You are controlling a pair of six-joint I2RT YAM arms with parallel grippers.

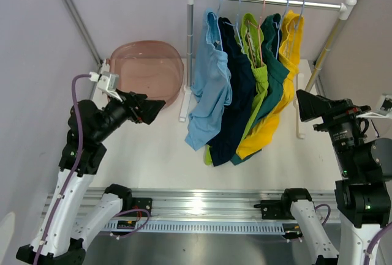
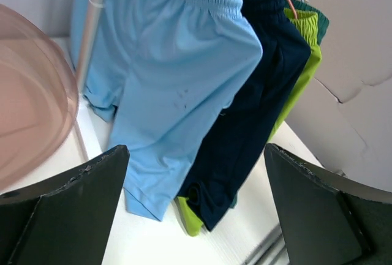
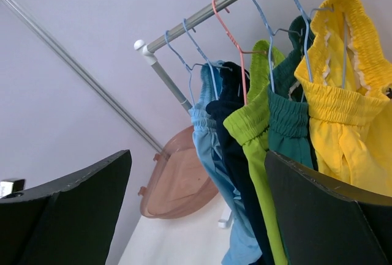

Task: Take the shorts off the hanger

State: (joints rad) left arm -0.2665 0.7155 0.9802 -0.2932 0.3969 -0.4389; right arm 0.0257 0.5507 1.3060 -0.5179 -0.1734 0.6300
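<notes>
Left tool (image 2: pixel 196 150) and right tool (image 3: pixel 197 155) are spread wide, empty; yellow shorts (image 2: pixel 177 63) should be pinched high, slid off

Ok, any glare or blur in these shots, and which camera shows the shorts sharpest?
Top view: soft, even light, one bright glare patch on the base rail, shorts in focus but small. Left wrist: light blue pair crisp and largest in frame, dark jaws in the foreground slightly soft. Right wrist: yellow pair sharp, jaws nearly black with little detail.
</notes>
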